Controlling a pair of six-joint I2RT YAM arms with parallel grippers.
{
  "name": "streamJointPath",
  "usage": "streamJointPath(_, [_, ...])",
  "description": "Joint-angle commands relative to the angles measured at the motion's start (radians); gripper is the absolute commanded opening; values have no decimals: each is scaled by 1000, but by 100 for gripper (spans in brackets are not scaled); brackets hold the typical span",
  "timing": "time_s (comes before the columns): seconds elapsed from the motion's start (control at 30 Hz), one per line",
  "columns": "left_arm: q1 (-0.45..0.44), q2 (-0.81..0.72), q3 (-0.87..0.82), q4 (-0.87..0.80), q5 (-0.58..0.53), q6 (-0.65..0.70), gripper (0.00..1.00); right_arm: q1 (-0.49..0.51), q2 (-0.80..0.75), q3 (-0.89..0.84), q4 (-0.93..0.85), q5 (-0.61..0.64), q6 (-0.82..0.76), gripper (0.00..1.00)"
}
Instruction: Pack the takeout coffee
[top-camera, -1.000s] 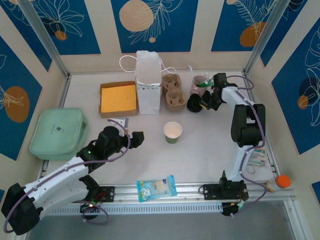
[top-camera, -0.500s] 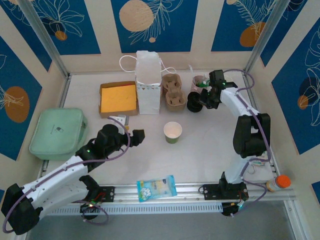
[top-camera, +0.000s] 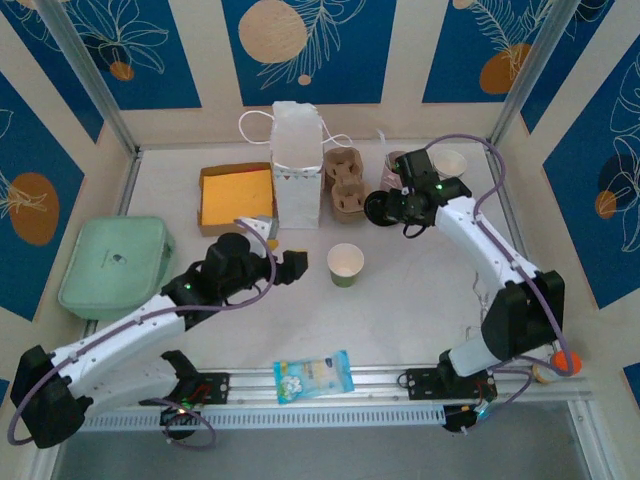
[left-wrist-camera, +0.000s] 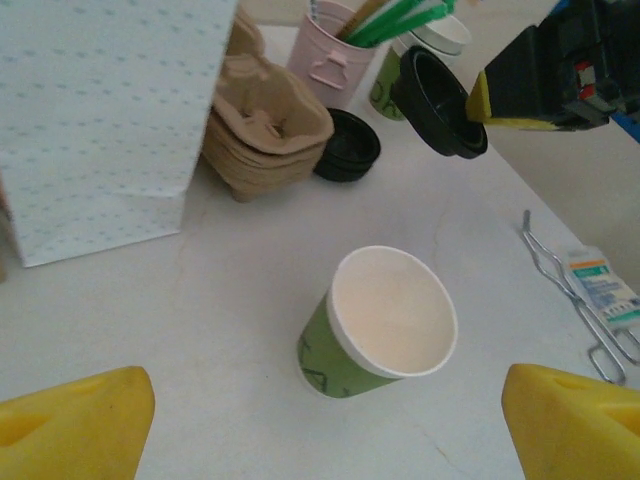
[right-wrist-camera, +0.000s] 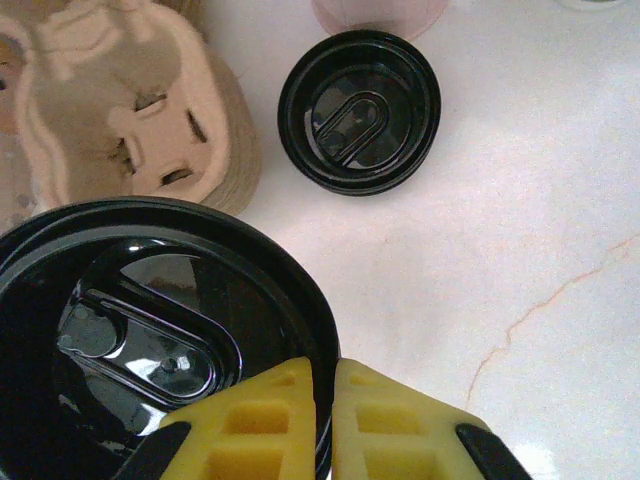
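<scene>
- The takeout coffee cup (left-wrist-camera: 385, 320) stands upright on the counter (left-wrist-camera: 230, 300), its mouth open and uncovered, with nothing to be seen inside.
- In the left wrist view the cup sits ahead of the left fingers (left-wrist-camera: 80, 420), in line with the gap between the two yellow pads and touching neither.
- From above, these fingers are just to the left of the cup, at about its height.
- The left fingers are spread wide apart and hold nothing.
- The right fingers (right-wrist-camera: 280, 415) are pressed together on the rim of a black lid (right-wrist-camera: 150, 330), which is tilted and lifted off the counter.
- That lid hangs beyond the cup, on its far right side, apart from it.
- Below the lid are a stack of pulp carriers (right-wrist-camera: 130, 110) and a pile of spare lids (right-wrist-camera: 360, 110).
- A white paper bag (left-wrist-camera: 100, 110) stands left of the carriers, and a pink cup (left-wrist-camera: 330, 55) stands behind them.
</scene>
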Motion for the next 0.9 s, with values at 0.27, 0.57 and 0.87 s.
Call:
streamJointPath(0.27, [-14, 124, 156, 125, 173, -78, 93, 196, -164, -20, -65, 144, 38, 11])
streamJointPath(0.57, [-14, 235, 267, 130, 276, -105, 89, 330, -204, 5, -77, 210, 46, 11])
streamJointPath(0.87, [-14, 271, 297, 123, 301, -113, 70, 408, -211, 33, -77, 257, 42, 11])
